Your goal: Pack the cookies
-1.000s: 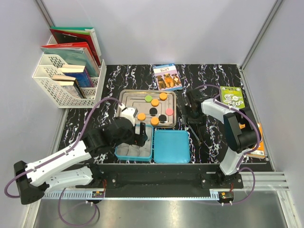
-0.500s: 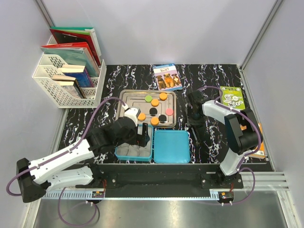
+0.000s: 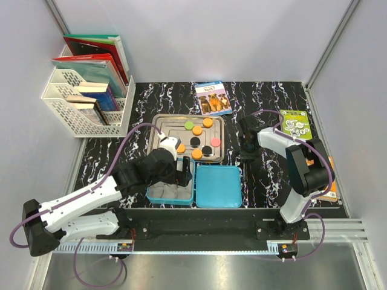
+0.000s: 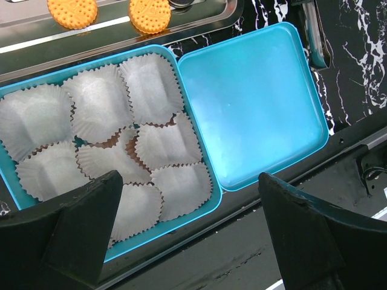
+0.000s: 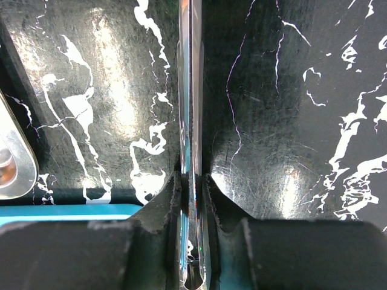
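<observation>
Top external view shows the left tool (image 3: pixel 182 173) hanging over a blue box (image 3: pixel 171 202) at the near edge of the black marbled counter (image 3: pixel 272 96). Left wrist view shows its two fingers (image 4: pixel 66 232) standing wide apart with nothing between them, and directly below them lie the white paper cups (image 4: pixel 97 109) that fill the box. The box's blue lid (image 4: pixel 248 109) lies flat to the right of this tool, touching the box's side. The cookies (image 3: pixel 197 130) all sit on a metal tray (image 3: pixel 168 128) just beyond the left tool. They are orange, black, one green and one pink, and none of them shows in a paper cup. Two orange ones (image 4: pixel 149 14) show at the tray's near rim, just past the box. The right tool (image 3: pixel 247 153) is down at the counter, to the right of the tray and beyond the lid's far right corner. Right wrist view shows its fingers (image 5: pixel 169 202) pressed together on a pair of thin metal tongs (image 5: pixel 190 90), which run straight ahead of the tool low over the counter.
</observation>
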You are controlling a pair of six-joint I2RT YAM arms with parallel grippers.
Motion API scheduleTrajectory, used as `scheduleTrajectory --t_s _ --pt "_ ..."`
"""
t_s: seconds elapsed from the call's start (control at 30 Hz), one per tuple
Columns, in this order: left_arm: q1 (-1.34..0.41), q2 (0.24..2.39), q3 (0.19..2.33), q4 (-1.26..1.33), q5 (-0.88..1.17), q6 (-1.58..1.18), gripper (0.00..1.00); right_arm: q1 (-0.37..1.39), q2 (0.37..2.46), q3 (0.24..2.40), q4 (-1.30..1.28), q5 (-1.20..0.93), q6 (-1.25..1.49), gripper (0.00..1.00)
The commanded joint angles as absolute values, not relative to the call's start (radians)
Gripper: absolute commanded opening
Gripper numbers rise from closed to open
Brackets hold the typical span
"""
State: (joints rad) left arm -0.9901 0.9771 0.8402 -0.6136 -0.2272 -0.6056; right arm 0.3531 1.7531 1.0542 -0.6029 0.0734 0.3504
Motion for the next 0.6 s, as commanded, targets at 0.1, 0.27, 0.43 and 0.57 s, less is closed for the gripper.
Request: scheduleTrajectory --t_s 0.1,0.27,0.43,0.57 --pt "-0.988 0.979 0.831 -0.560 -0.204 -0.620 0.99 0.354 1.807 1.006 -0.611 0.067 0.374 0.00" --pt "-0.988 0.980 0.828 -0.560 -0.201 -0.620 0.99 0.354 1.809 1.008 -0.612 0.069 0.376 0.40" --pt "-0.988 0.977 0.824 -0.558 -0.201 -0.620 0.99 0.354 1.812 1.009 -0.615 0.072 0.374 0.31" --pt "-0.988 0.977 0.824 -0.558 -0.201 -0.620 0.99 0.354 1.810 1.009 -0.620 0.086 0.383 0.00"
